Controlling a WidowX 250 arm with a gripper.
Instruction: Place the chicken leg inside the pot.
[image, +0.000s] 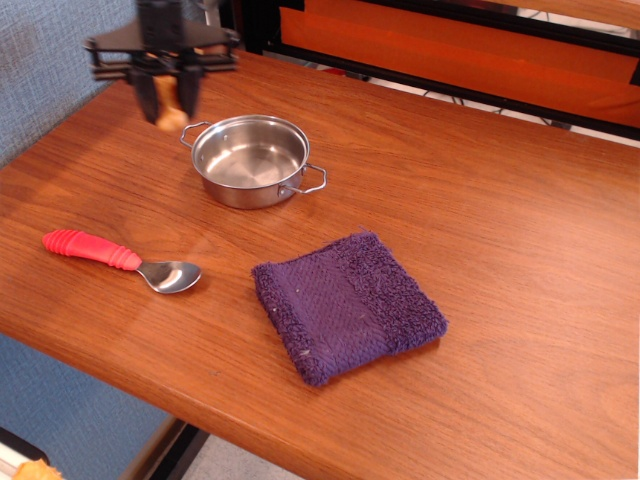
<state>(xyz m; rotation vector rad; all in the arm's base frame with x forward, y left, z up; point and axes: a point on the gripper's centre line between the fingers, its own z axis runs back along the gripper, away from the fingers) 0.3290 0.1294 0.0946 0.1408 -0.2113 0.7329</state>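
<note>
The steel pot (250, 160) with two wire loop handles sits empty on the wooden table, back left of centre. My gripper (167, 100) hangs in the air just left of the pot's far-left handle, above the table. It is shut on the orange-tan chicken leg (170, 108), which hangs upright between the black fingers (147, 97) with its rounded end pointing down. The image of the gripper is blurred by motion.
A spoon with a red handle (115, 257) lies at the front left. A folded purple cloth (345, 305) lies in front of the pot, towards the table's front edge. A blue wall stands on the left; an orange-and-black frame runs behind the table.
</note>
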